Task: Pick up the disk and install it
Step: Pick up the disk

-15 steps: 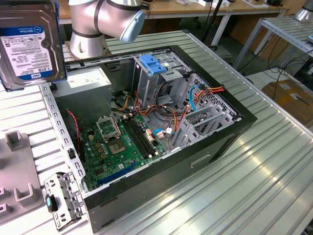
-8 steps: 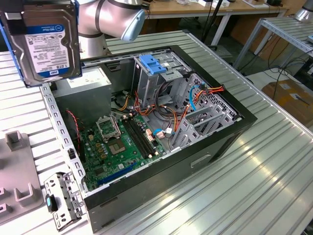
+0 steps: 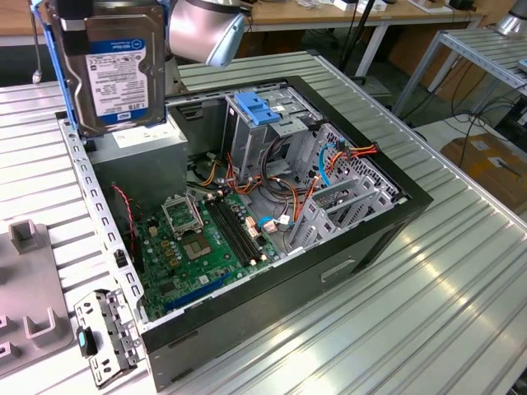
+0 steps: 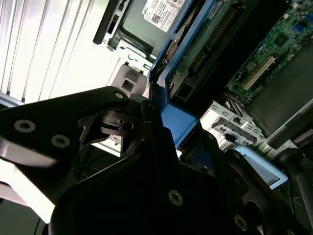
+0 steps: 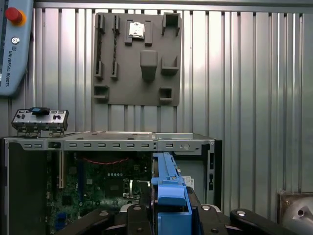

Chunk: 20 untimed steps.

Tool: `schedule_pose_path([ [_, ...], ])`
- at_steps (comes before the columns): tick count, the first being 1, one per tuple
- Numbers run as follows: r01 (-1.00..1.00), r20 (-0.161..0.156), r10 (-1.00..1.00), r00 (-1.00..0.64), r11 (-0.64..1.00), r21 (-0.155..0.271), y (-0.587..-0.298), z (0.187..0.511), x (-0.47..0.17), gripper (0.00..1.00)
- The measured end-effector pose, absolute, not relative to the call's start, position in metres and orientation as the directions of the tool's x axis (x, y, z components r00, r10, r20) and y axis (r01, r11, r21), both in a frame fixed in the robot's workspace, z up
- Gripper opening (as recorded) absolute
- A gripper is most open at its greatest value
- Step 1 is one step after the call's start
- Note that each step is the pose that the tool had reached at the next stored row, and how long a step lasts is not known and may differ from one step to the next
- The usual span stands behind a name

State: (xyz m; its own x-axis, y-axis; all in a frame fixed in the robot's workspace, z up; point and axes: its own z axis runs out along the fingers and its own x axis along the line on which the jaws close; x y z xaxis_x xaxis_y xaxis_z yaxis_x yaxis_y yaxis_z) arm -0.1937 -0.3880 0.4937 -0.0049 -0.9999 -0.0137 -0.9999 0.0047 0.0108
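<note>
The disk (image 3: 115, 66), a silver hard drive with a white, black and blue label and blue side rails, hangs upright in the air above the back corner of the open computer case (image 3: 395, 206), at the exterior view's left. My gripper (image 5: 168, 210) is shut on it, its black fingers (image 5: 134, 218) clamping the blue rail (image 5: 168, 183) from both sides. In the second wrist view the gripper (image 4: 166, 132) grips the same blue rail, with the disk's underside (image 4: 205, 39) running away from it.
Inside the case lie the motherboard (image 3: 206, 239), a grey power-supply box (image 3: 140, 164) right under the disk, and a grey drive cage topped by a blue bracket (image 3: 262, 111). A grey fixture plate (image 5: 137, 58) and a small metal bracket (image 3: 103, 333) rest on the ribbed table.
</note>
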Motion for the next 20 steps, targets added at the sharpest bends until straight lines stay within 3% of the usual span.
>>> schedule_pose_path([
  [20, -1.0, -0.013, -1.0, -0.006, 0.006, 0.011, -0.4, 0.491, -0.158, 0.37],
])
